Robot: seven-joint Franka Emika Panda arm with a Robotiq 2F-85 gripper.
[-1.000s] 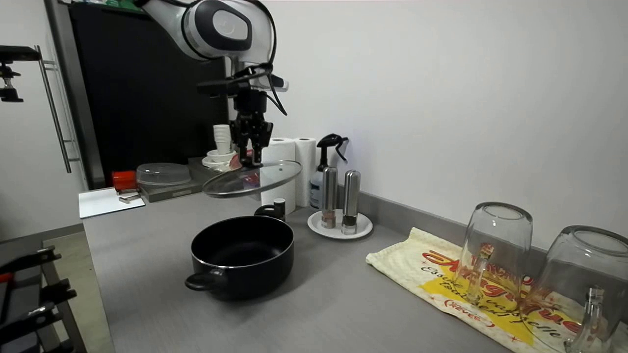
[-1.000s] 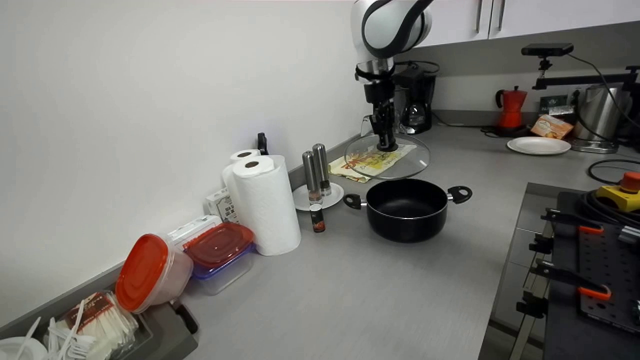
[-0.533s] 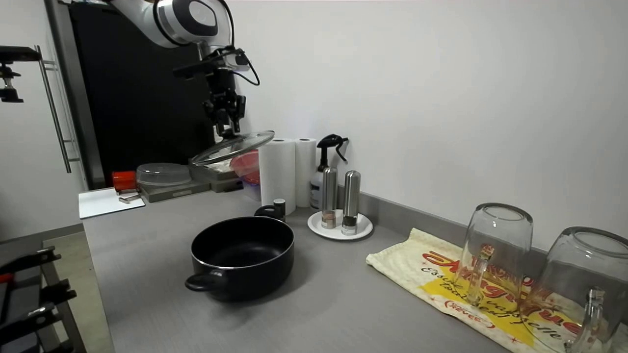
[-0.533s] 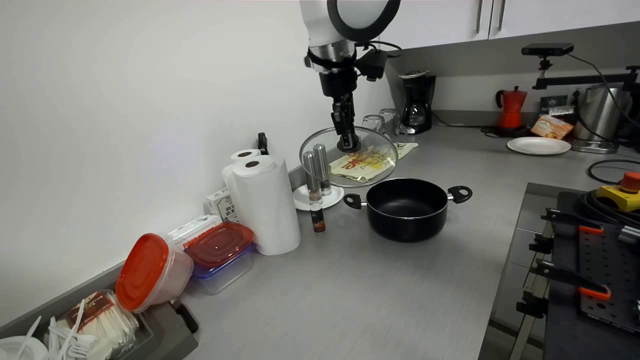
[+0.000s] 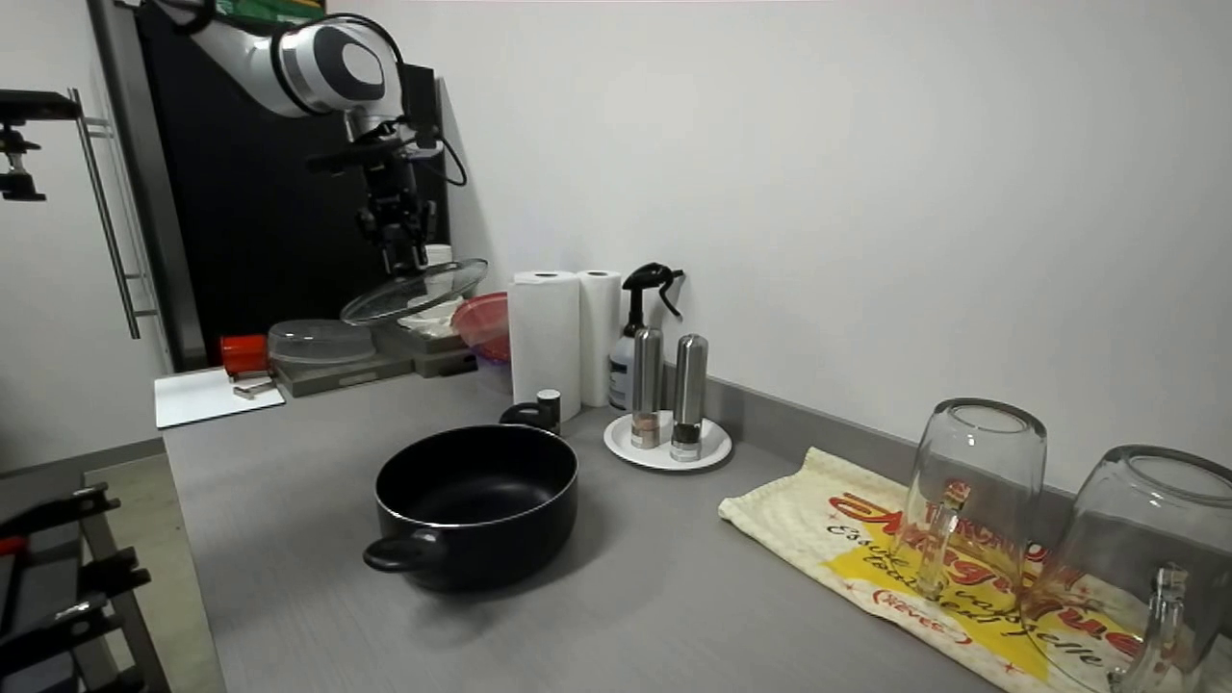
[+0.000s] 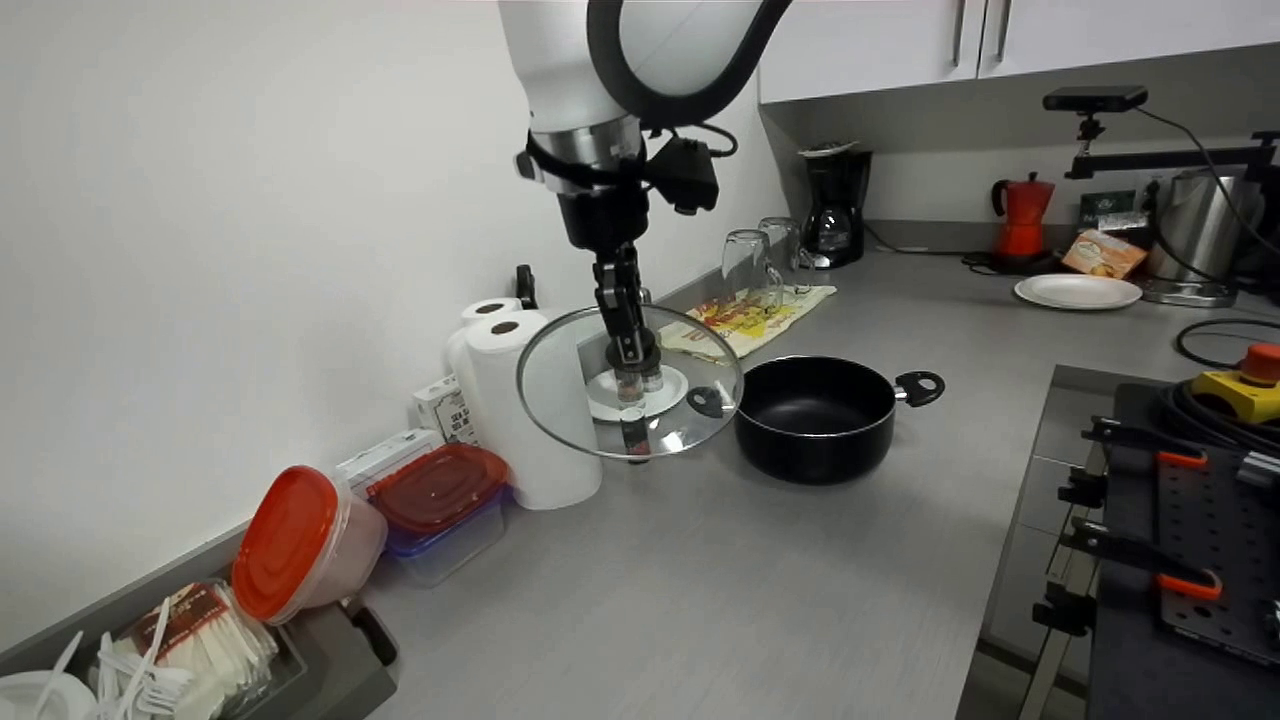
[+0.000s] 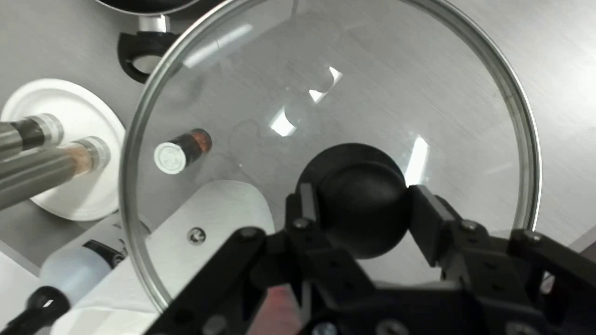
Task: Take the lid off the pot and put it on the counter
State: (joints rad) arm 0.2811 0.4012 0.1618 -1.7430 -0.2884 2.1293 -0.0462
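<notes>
Over the last second the lid [image 7: 344, 116], a clear glass disc with a metal rim, has swung farther from the pot [image 6: 815, 455], toward the end where the paper towel rolls [image 5: 545, 346] stand; the pot and the things around it have stayed put. The end effector [image 7: 363, 204] pinches the lid's black knob [image 7: 365, 232] from both sides, and the lid hangs tilted in the air, touching neither pot nor worktop [image 6: 770, 590]. For the task this means the pot is already uncovered; what remains, I judge, is to lower the lid onto the worktop and let go, keeping its rim off the small jar [image 5: 549, 399], which shows through the glass in the wrist view. Counted: one lid, one pot with two side handles [image 5: 409, 551], two paper towel rolls, one spray bottle [image 5: 621, 373], one small jar, two tall mills [image 5: 648, 380] sharing one white plate [image 5: 717, 445], and two upturned glass mugs [image 5: 972, 462] on one printed cloth [image 5: 794, 500]; a second plate [image 6: 1078, 292] lies well apart, near one red moka pot [image 6: 1023, 215]. The red-lidded containers [image 6: 300, 545] look like two in an exterior view, but they are crowded and partly see-through, so that number may be off.
</notes>
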